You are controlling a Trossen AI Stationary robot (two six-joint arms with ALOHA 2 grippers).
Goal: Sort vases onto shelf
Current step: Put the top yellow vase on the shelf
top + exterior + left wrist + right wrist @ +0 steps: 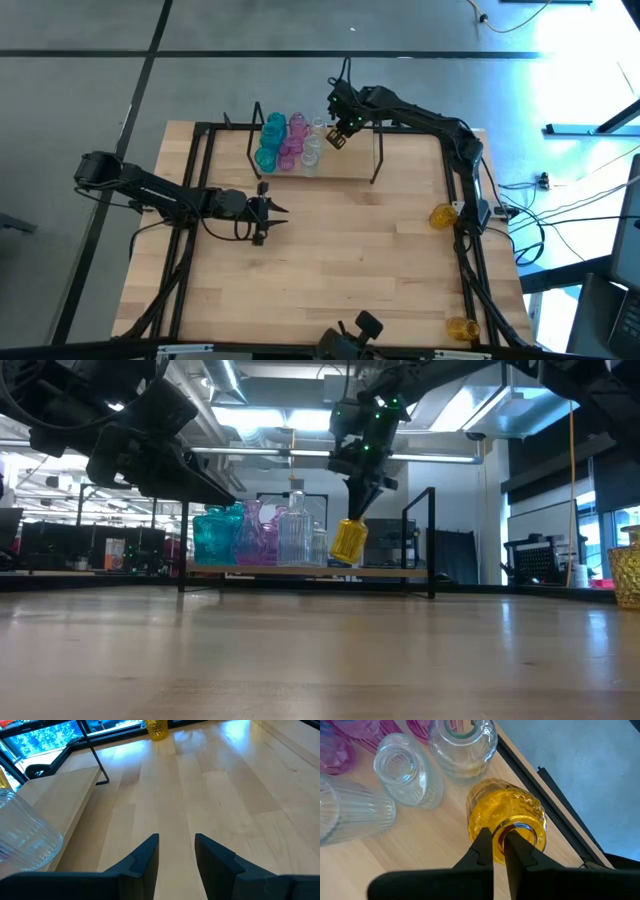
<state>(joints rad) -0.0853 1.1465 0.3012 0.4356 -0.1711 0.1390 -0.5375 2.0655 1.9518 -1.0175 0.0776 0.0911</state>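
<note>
Yellow vase [505, 817] hangs tilted from right tool [499, 851], rim pinched, above shelf [420, 837].

Bare shelf [350, 165] right of clustered vases [288, 142], table [340, 240] unobstructed.

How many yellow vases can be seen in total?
3. One yellow vase hangs tilted in the right pincer just above the shelf. A second stands at the table's right edge. A third stands near the front right corner. None seems hidden.
</note>
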